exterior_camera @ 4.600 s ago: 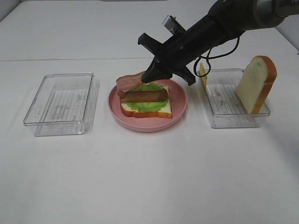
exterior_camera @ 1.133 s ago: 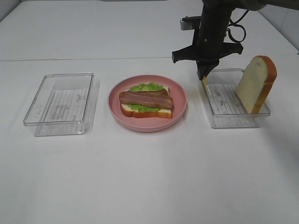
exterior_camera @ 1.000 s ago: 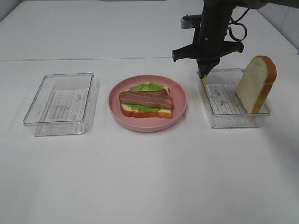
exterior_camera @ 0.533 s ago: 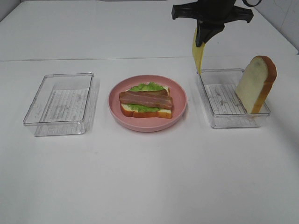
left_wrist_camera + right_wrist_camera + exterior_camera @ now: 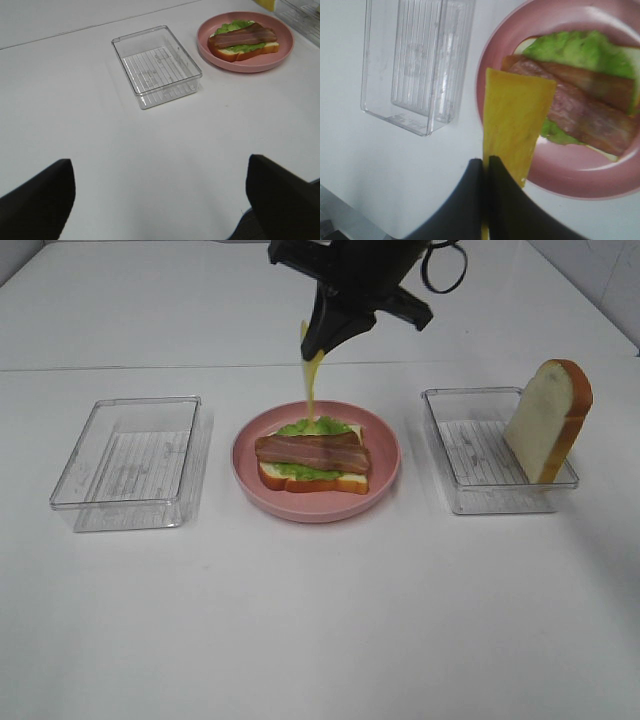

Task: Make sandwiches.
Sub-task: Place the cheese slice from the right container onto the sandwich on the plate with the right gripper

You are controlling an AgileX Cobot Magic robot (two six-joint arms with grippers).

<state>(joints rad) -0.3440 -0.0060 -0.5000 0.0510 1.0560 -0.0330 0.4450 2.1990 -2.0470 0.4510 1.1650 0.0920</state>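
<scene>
My right end effector (image 5: 316, 338) is pressed together on the top edge of the yellow cheese square (image 5: 311, 390). Pinched that way, the slice hangs limp and edge-down over the far side of the pink plate (image 5: 316, 512), and I cannot tell whether its lower edge touches the lettuce (image 5: 318, 427). On the plate the open sandwich (image 5: 312, 462) lies flat, with bread underneath, then lettuce, then meat strips (image 5: 312, 450) on top, which I judge a level bed for the cheese. The second bread slice (image 5: 548, 420) leans upright against the wall of the right tray (image 5: 500, 502), leaving an edge free to pinch. My left end effector (image 5: 160, 200) hangs over bare worktop (image 5: 320, 620) with its jaws spread wide, holding nothing and well clear of the plate.
</scene>
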